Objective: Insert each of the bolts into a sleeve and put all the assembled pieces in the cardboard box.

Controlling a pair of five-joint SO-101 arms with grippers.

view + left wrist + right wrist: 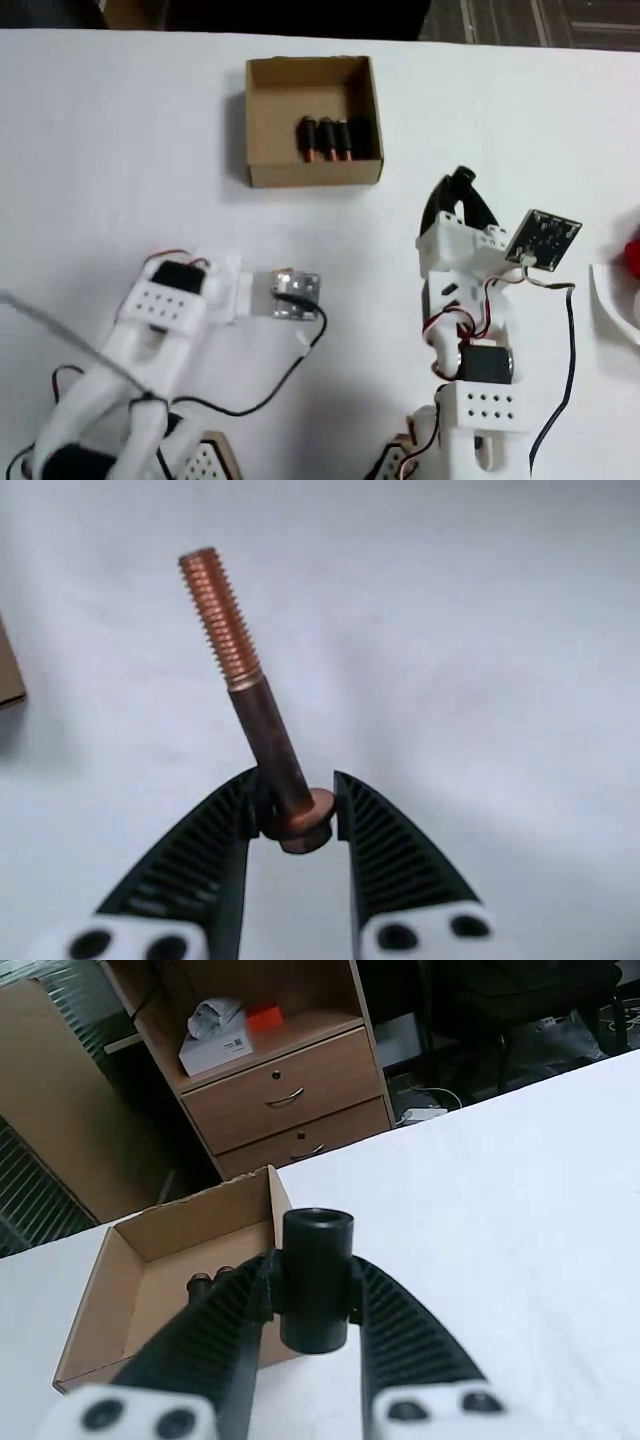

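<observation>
A copper bolt (245, 680) sticks out over the white table, threaded end away from the camera. My left gripper (297, 815) is shut on it just beside its head. My right gripper (312, 1295) is shut on a black sleeve (315, 1275), held upright with its hollow end up. In the high view the right gripper (462, 188) and the sleeve (463, 176) are a little to the right of the cardboard box (262, 120). Three assembled pieces (325, 138) lie side by side in the box (110, 1290). The left arm (170, 300) is at the lower left.
A white dish (612, 300) with something red (632, 255) sits at the table's right edge. Black cables (280, 385) trail from both arms. A wooden cabinet with drawers (280, 1090) stands beyond the table.
</observation>
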